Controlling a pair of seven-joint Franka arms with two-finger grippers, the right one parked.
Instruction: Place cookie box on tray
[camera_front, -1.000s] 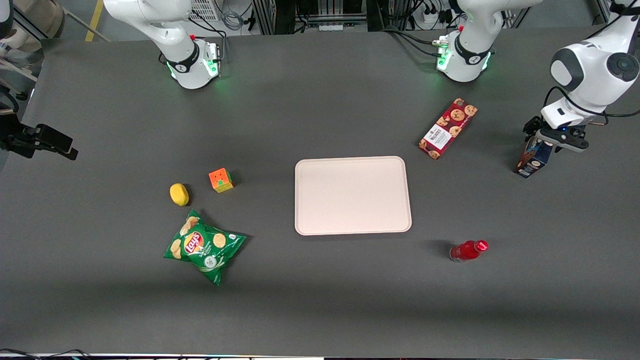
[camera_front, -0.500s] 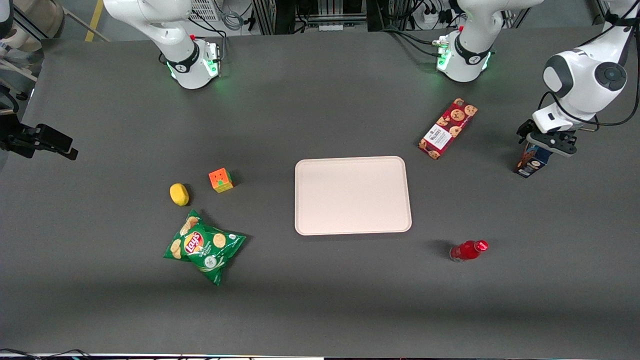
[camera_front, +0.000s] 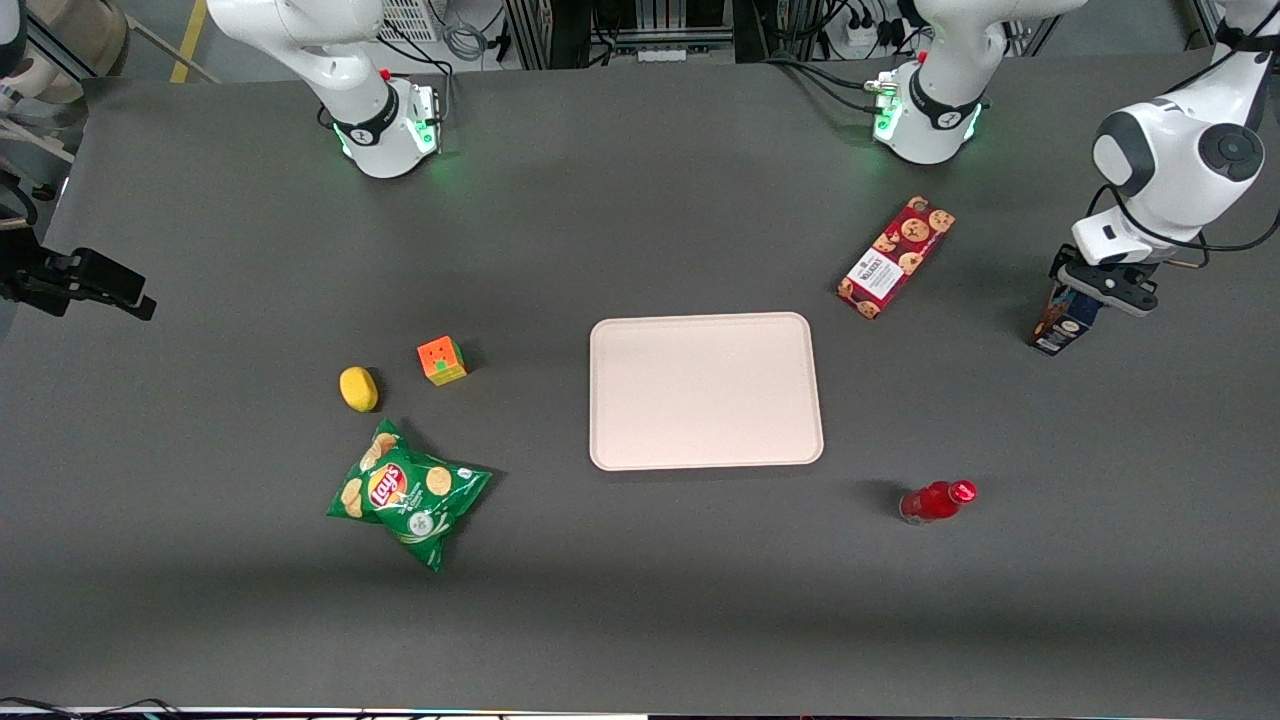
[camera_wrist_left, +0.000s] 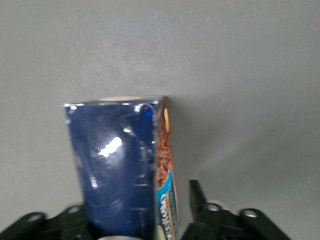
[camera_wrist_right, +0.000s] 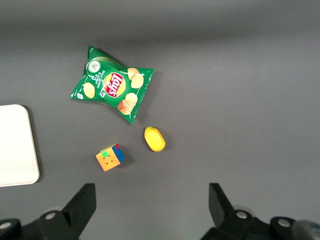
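Looking at the front view, you can see the gripper (camera_front: 1100, 288) down over the top of the cookie box (camera_front: 1058, 325), which stands upright on the table (camera_front: 640, 600) toward the working arm's end, well apart from the tray (camera_front: 705, 390). In the wrist view the box (camera_wrist_left: 125, 170) sits between the fingers (camera_wrist_left: 197, 200); one finger stands just beside its printed side with a thin gap showing, and the other is hidden by the carton, so you have the jaws apart around the box rather than clamped on it, as far as can be made out. Judge the task as barely begun: the approach is made, but the grasp is not closed, the box has not left the table, and the tray holds nothing. What is left for you is to close on the box, lift it, carry it across toward the tray, and set it down inside the rim. The red box (camera_front: 897, 256) lies between the cookie box and the tray, a little farther from the camera than a straight line, so a lifted carry should pass it without trouble. A red bottle (camera_front: 936, 500) stands nearer the camera, out of the way. The box is tall and narrow, so a crooked squeeze could tip it.
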